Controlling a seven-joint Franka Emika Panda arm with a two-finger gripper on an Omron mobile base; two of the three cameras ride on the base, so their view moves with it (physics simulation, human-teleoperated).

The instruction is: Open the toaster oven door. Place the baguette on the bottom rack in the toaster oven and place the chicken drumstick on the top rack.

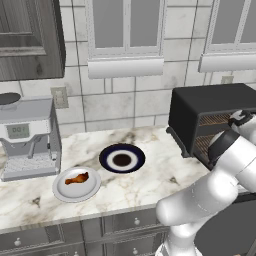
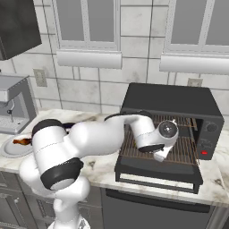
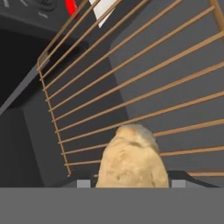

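Left base view: high, behind-left of the arm, angled down across the counter (image 1: 150, 175) toward the toaster oven (image 1: 210, 107) at right. Right base view: behind-right, nearer, facing the toaster oven (image 2: 172, 105) front-on. Both share oven and counter. Hand view: very close, rolled, looking along the bottom rack (image 3: 144, 83).

No legible text anywhere, the small display on the coffee machine (image 1: 19, 131) too blurred to read

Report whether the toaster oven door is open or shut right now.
Open. The toaster oven door lies folded down flat in front of the toaster oven, and the wire rack is exposed, with the gripper over it.
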